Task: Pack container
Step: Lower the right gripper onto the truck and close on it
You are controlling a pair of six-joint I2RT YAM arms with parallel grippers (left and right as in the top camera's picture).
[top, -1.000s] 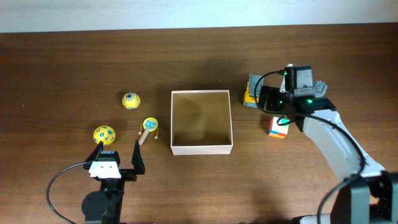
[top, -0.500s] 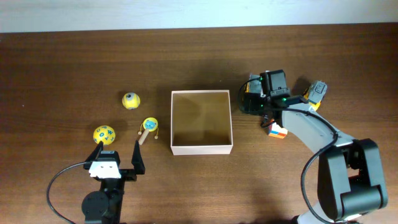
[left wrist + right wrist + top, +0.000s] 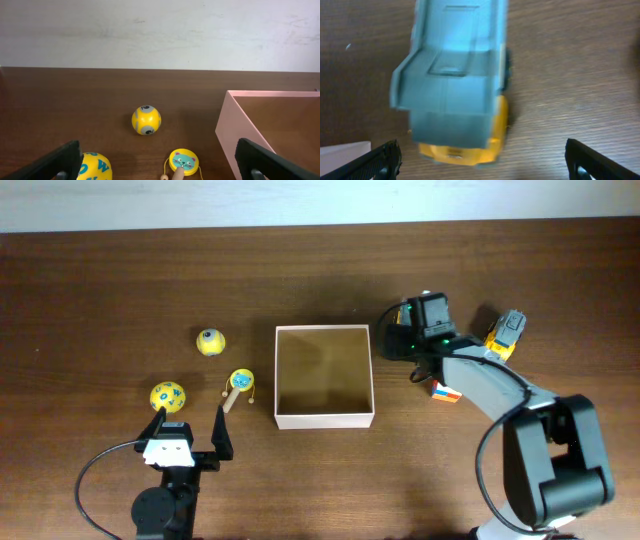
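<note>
The container, a square shallow box with white walls and tan inside, sits mid-table with nothing in it. It also shows in the left wrist view. My right gripper is open just right of the container, over a yellow toy truck with a grey bed. The truck lies below the fingers, untouched, and is mostly hidden from overhead. My left gripper is open and empty at the front left.
On the left lie a yellow eye ball, a lettered yellow ball and a yellow cat rattle drum. On the right lie a coloured cube and another yellow-grey toy.
My right arm has swung left from above the cube to over the toy truck beside the container. The left arm has not moved.
</note>
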